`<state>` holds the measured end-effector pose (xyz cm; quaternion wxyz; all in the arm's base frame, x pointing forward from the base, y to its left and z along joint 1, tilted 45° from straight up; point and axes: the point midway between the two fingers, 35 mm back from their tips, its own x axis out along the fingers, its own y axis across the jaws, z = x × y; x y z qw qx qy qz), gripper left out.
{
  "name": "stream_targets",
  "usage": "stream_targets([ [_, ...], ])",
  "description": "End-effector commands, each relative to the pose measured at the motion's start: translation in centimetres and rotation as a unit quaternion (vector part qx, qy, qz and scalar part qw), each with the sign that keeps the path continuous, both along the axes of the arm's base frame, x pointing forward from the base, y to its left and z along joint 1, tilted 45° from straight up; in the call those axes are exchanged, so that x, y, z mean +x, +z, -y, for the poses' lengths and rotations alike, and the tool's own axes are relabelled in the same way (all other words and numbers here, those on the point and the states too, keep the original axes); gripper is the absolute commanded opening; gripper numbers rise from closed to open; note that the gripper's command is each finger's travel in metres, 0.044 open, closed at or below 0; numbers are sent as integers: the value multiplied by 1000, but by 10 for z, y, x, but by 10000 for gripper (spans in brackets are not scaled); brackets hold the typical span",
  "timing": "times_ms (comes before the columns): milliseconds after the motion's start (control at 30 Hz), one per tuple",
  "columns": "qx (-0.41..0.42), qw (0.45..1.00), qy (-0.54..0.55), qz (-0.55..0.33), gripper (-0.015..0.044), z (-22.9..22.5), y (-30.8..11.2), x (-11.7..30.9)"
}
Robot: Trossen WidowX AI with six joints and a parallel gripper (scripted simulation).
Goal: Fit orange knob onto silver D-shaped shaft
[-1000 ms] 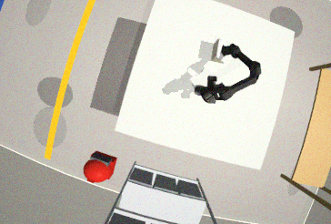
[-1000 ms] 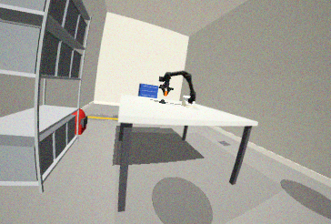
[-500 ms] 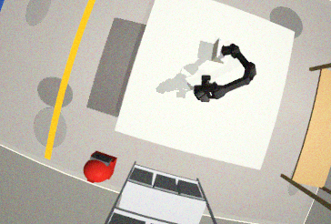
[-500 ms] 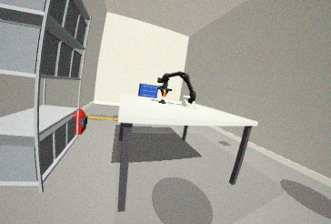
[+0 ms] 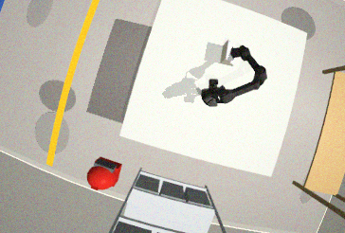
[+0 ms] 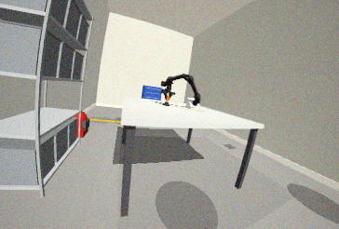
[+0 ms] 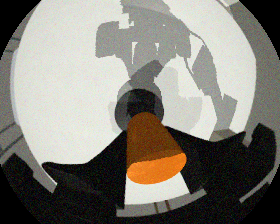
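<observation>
The orange knob (image 6: pixel 168 98) (image 7: pixel 153 142) is held between the fingers of my gripper (image 6: pixel 168 95) (image 7: pixel 145 131), which is shut on it. In the wrist view its far end overlaps the near part of the dark round pedestal (image 7: pixel 120 112). The pedestal (image 6: pixel 166 104) is low on the table, just below the knob in the exterior view. A gap seems to remain between them, but it is small and hard to judge. The silver shaft, its flat side and the knob's hole cannot be made out. In the top view the arm's dark wrist covers knob and pedestal.
The white table (image 5: pixel 166 120) (image 6: pixel 219 119) carries the arm, whose shadow falls across it. A small upright grey panel (image 5: pixel 226 54) stands beside the arm's base. A shelf unit (image 5: pixel 166 206) (image 6: pixel 42 114) and a red object (image 5: pixel 101 177) (image 6: pixel 83 124) are off the table.
</observation>
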<state>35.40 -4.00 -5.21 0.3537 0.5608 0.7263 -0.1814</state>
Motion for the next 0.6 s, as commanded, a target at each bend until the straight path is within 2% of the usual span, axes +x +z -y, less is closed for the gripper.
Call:
stream_targets([
  [0,0,1000,-2,4,0,3,0,1],
  [567,1,1000,-2,4,0,0,-2,3],
])
